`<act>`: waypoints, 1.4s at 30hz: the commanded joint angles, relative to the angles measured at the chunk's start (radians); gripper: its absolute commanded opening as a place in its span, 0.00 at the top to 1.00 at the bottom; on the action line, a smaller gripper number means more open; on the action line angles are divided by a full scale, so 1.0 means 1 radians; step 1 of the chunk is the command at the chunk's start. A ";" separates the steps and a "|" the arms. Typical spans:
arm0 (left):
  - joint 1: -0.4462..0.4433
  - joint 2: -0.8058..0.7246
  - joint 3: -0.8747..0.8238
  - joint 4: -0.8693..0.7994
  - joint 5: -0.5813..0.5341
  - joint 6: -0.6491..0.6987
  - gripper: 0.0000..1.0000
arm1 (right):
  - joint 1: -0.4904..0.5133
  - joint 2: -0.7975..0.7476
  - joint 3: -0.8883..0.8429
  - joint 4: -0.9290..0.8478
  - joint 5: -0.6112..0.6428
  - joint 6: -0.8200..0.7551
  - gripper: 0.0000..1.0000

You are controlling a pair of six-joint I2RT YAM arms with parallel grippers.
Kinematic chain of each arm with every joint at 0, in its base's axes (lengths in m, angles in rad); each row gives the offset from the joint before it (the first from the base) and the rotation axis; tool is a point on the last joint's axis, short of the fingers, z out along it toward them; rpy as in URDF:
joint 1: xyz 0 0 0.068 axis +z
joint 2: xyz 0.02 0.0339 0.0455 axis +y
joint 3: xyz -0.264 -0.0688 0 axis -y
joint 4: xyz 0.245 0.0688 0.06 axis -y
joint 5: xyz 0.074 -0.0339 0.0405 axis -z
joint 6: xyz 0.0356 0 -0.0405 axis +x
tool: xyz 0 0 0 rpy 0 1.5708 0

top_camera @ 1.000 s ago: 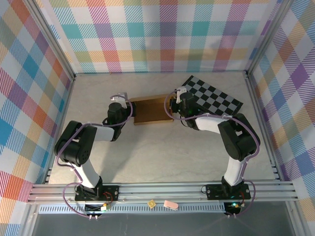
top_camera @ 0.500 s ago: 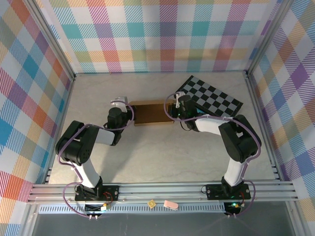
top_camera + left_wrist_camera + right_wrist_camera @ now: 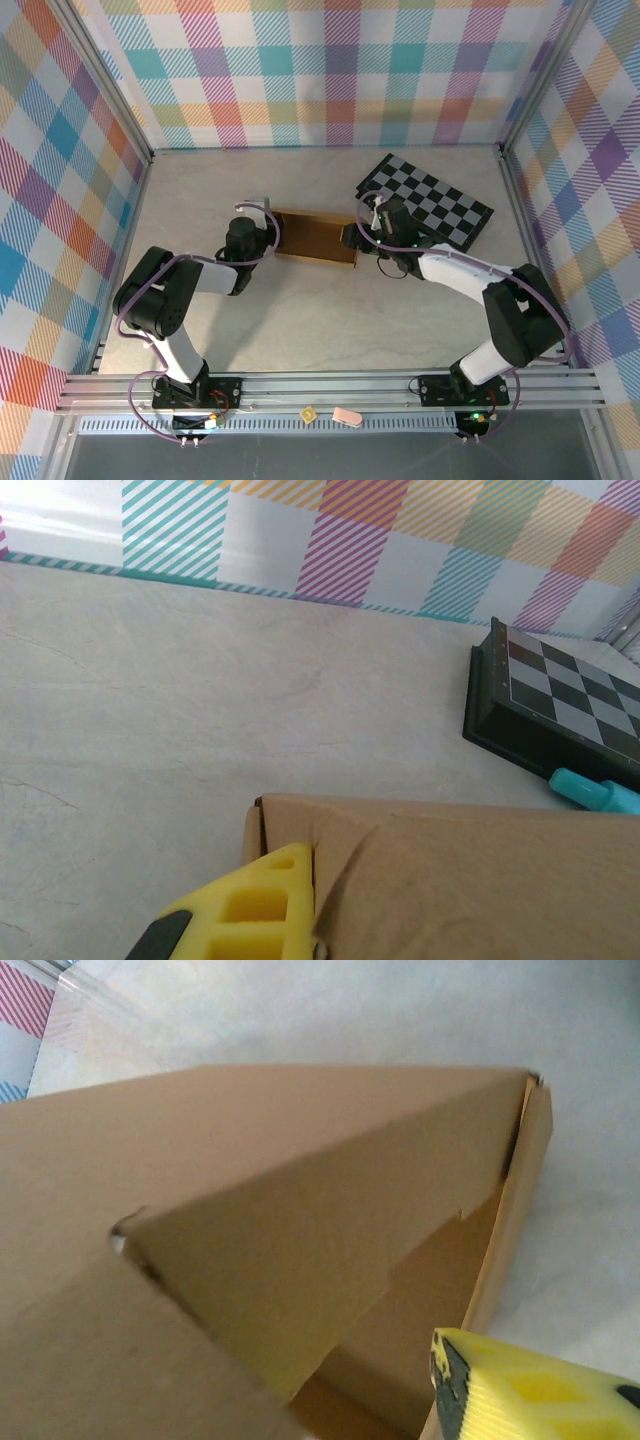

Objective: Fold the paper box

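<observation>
The paper box (image 3: 318,238) is plain brown cardboard, matt and faintly fibrous, with raw cut edges. The surface (image 3: 300,310) looks smooth and pale, stone-patterned, with a soft sheen. The left gripper (image 3: 270,228) has a finger (image 3: 250,915) of matt yellow moulded plastic.

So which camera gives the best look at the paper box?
The top external view: it takes in nearly the whole paper box at once. The left wrist view catches one corner; the right wrist view, a close-up of its folded walls.
</observation>
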 commanded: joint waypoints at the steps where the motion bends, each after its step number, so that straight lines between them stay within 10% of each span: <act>1: -0.030 0.014 -0.004 -0.192 -0.003 0.005 1.00 | 0.015 -0.069 -0.024 -0.087 -0.087 0.103 0.40; 15: -0.115 -0.002 0.027 -0.289 -0.113 -0.013 1.00 | 0.070 -0.462 -0.035 -0.278 -0.010 0.469 0.32; 27: -0.157 -0.028 0.005 -0.322 -0.155 -0.023 1.00 | -0.092 -0.194 0.427 -0.708 -0.093 0.737 0.37; 42: -0.177 -0.218 -0.126 -0.447 -0.154 -0.061 0.69 | -0.101 -0.129 0.373 -0.730 -0.120 0.719 0.45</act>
